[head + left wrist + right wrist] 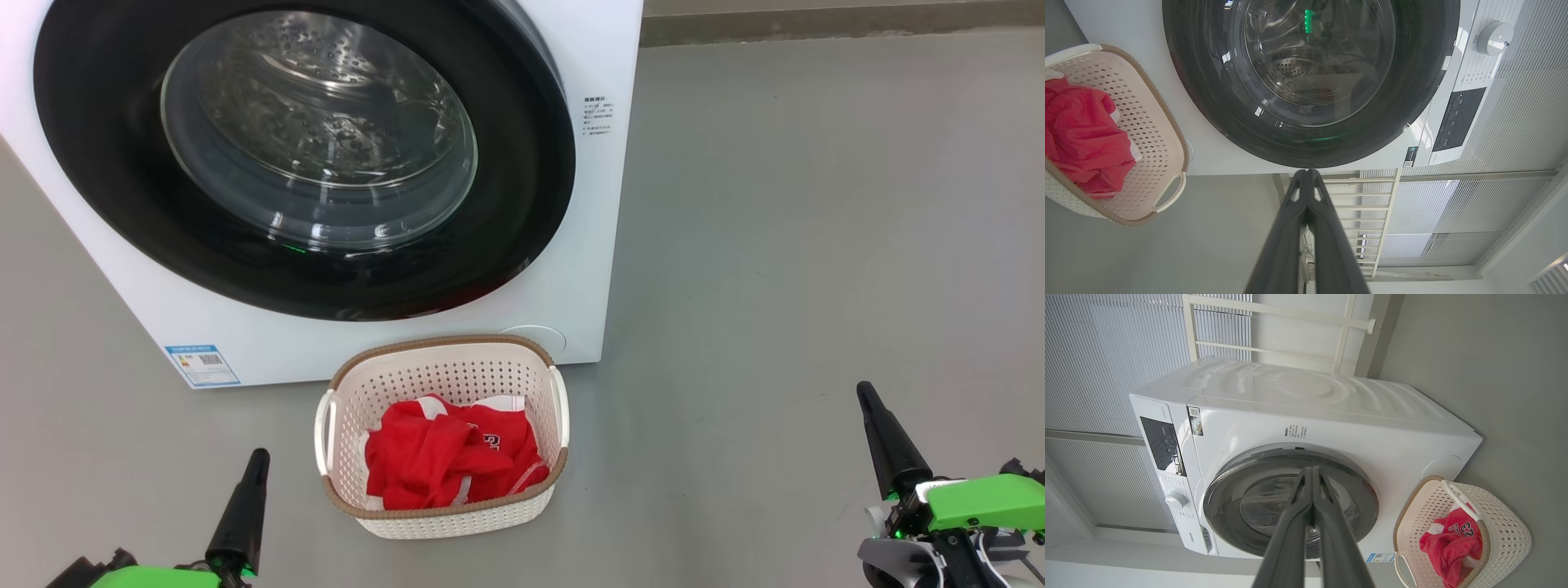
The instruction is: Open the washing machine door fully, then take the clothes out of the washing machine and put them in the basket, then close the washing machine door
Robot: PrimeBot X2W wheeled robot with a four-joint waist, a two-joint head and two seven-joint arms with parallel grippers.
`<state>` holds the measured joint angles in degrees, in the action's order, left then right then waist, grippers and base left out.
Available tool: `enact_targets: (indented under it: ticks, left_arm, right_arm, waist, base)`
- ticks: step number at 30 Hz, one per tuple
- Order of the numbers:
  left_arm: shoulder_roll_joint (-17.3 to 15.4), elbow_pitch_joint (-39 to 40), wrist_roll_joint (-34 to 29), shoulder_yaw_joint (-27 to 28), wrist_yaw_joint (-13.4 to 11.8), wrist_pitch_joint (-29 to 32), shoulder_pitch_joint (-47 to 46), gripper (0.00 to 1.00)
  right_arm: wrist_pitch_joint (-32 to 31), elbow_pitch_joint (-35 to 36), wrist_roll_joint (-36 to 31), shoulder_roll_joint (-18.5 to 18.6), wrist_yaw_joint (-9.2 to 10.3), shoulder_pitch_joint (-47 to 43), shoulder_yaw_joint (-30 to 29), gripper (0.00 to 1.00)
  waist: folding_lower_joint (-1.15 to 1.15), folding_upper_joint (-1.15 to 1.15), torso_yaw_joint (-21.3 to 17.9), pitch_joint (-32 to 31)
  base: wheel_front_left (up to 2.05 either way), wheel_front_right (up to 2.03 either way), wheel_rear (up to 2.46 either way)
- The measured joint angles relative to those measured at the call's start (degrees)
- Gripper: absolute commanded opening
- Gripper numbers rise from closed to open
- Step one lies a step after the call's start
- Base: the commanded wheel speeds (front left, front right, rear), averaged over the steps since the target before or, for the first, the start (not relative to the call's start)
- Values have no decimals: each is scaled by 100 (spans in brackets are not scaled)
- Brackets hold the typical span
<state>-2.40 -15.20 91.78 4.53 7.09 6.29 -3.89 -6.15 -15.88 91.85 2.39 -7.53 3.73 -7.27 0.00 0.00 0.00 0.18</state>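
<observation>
One white washer stands on the grey floor and takes up the upper left of the head view. Its door lies closed, flat against the front, the glossy black rim ringing the clear glass bowl. Through the glass the perforated steel drum can be seen. In the left wrist view a dark control panel and a white knob sit on the front beyond the door.

On the floor just in front of the washer's lower edge, below the door, stands the basket, upright, cream with a brown woven rim. The clothes lie inside it, a crumpled red heap with white trim and some white lettering, resting below the rim.

Low in the head view, the left gripper hangs to the left of the basket and the right gripper well apart on the far right, both clear of basket and washer. Each wrist view shows its own fingers pressed together at the tips, with nothing between them.

A small blue label sits at the washer's lower left corner, and a round cover shows low on the front, just behind the basket's rim.
</observation>
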Motion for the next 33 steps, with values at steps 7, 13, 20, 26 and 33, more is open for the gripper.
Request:
enact_targets:
  ticks: [7,13,20,26,33]
  left_arm:
    - [1,-1,0,0,0,0,0,0]
    - [1,-1,0,0,0,0,0,0]
    - [1,-1,0,0,0,0,0,0]
    - [1,-1,0,0,0,0,0,0]
    - [1,-1,0,0,0,0,0,0]
  right_arm:
    - [0,0,0,0,0,0,0,0]
    - [0,1,0,0,0,0,-1,0]
    - [0,1,0,0,0,0,-1,0]
    - [0,1,0,-1,0,0,-1,0]
    - [1,2,0,-1,0,0,-1,0]
  waist:
    - [0,0,0,0]
    - [0,0,0,0]
    - [0,0,0,0]
    - [0,0,0,0]
    - [0,0,0,0]
  base:
    - [0,0,0]
    - [0,0,0]
    - [0,0,0]
    - [0,0,0]
    - [0,0,0]
